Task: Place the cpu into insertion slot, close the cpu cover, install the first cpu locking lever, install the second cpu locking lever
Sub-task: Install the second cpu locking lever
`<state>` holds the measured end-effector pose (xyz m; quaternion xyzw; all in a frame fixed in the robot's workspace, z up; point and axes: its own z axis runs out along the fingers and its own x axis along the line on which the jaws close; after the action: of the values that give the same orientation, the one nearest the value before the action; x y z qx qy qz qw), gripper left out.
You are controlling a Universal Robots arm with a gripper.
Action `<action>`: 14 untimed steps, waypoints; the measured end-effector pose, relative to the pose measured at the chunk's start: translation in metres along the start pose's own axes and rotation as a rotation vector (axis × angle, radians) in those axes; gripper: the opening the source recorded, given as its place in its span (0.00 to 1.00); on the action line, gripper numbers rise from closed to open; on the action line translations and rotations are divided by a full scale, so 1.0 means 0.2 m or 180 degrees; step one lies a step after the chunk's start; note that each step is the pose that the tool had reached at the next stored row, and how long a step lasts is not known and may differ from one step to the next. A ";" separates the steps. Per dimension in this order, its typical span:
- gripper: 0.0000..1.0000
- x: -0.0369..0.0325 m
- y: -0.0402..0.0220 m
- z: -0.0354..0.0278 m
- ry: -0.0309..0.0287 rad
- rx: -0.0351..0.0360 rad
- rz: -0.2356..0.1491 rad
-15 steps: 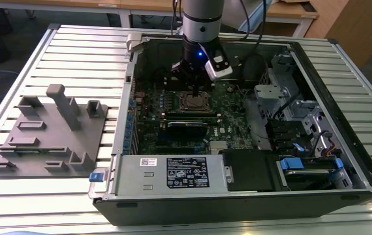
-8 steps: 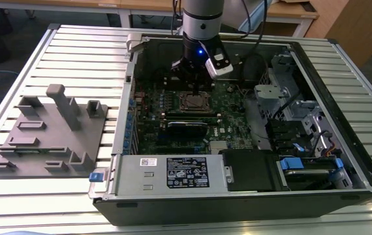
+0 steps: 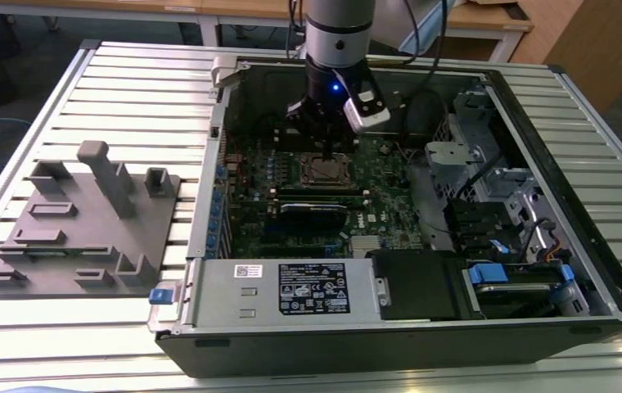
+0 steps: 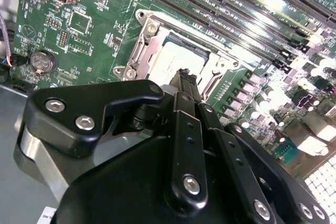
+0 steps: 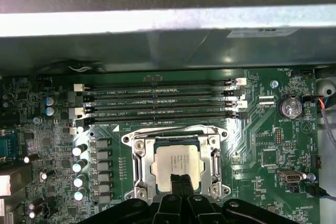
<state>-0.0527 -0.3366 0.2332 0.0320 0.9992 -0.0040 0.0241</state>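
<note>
With my gripper pressed together over the cpu beneath the cpu cover, I feared a sideways slip could scrape the insertion slot.

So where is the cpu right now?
The cpu sits in the insertion slot, framed by the cpu cover, below the memory slots, with the gripper at its edge.

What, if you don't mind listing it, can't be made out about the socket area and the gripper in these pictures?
- Near edge of the cpu cover: in the first wrist view the gripper hides it.
- Both locking levers: too thin in both wrist views to tell whether they are latched.
- The cpu: too small in the exterior view to judge its seating.
- Contact of fingertips and cpu: cannot be told in the second wrist view.
</note>
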 end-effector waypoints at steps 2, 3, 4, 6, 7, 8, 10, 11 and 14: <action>0.11 -0.001 -0.009 0.000 0.0000 0.0000 0.0000; 0.11 -0.001 -0.014 0.000 0.0000 0.0000 0.0000; 0.11 -0.001 -0.019 0.000 0.0000 0.0000 0.0000; 0.11 -0.002 -0.030 0.000 0.0000 0.0000 0.0000; 0.11 -0.002 -0.035 0.000 0.0000 0.0000 0.0000; 0.11 -0.003 -0.041 0.000 0.0000 0.0000 0.0000; 0.11 -0.003 -0.053 0.001 0.0000 0.0000 0.0000; 0.11 -0.004 -0.058 0.001 0.0000 0.0000 0.0000; 0.11 -0.005 -0.074 0.001 0.0000 0.0000 0.0000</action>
<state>-0.0527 -0.3514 0.2332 0.0320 0.9992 -0.0041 0.0241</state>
